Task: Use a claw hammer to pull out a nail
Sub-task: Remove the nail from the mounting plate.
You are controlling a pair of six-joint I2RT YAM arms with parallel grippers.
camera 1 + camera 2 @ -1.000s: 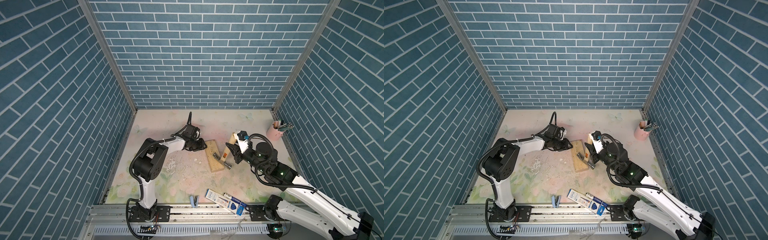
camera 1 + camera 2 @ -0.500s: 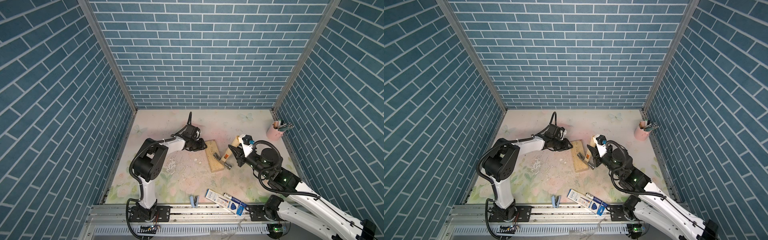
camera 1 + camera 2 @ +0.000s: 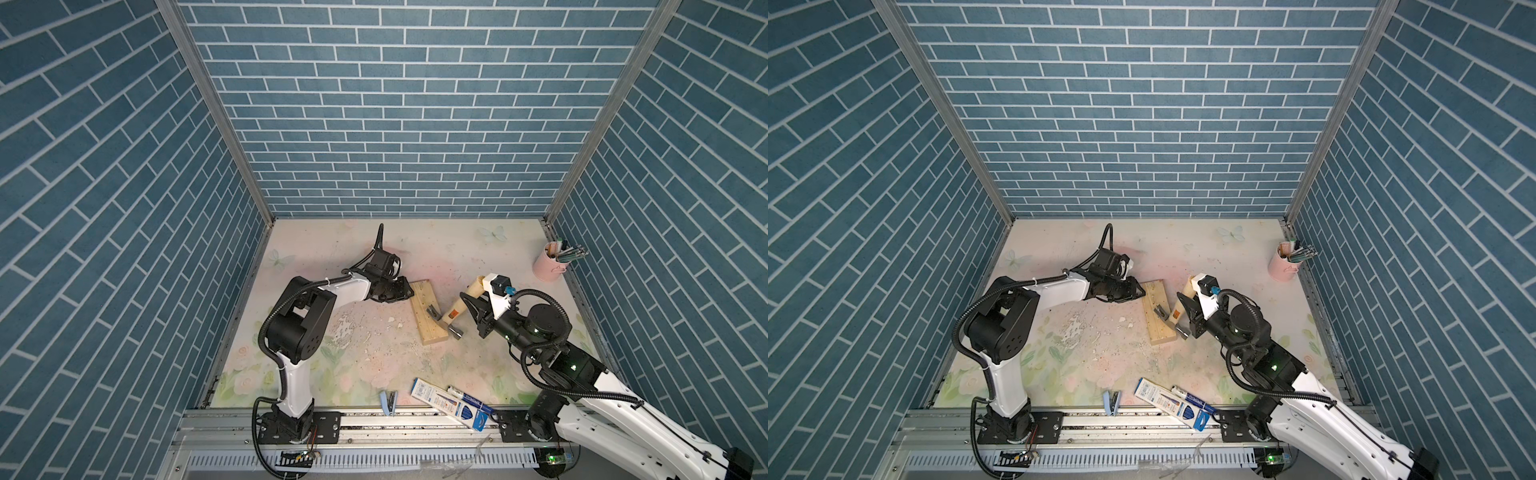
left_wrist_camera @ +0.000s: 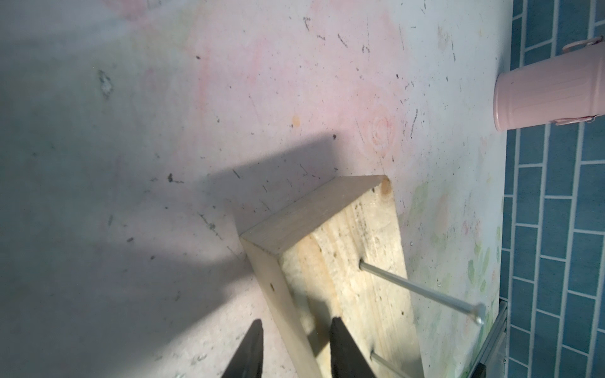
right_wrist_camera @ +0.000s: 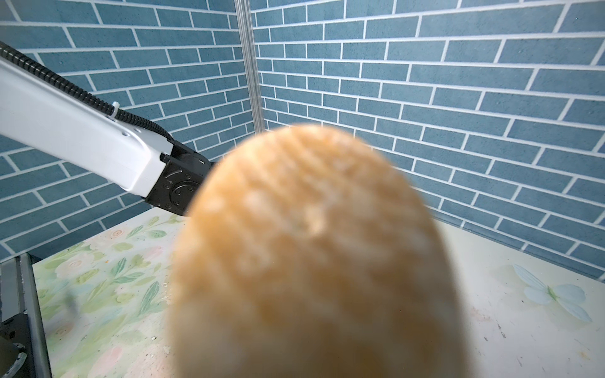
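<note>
At the near edge of the floral worktop lie a pale blue stapler and two flat blue-and-white packs, closed, their contents unseen.

Further in, toward the middle, a wood block lies flat. The claw hammer has its dark head on the block's right side. Its pale handle slants up and away to the right, where the right end effector is clamped on it. In the right wrist view the blurred handle end fills the lower middle of the frame.

The left end effector is at the block's far left corner. In the left wrist view its fingers stand a narrow gap apart, straddling the block's long edge, one over the top face, one beside the side. Whether they press the wood I cannot tell. Two long nails stand out of that top face.

Farthest, by the right wall, a pink cup stands upright holding pens that lean out over its rim.
</note>
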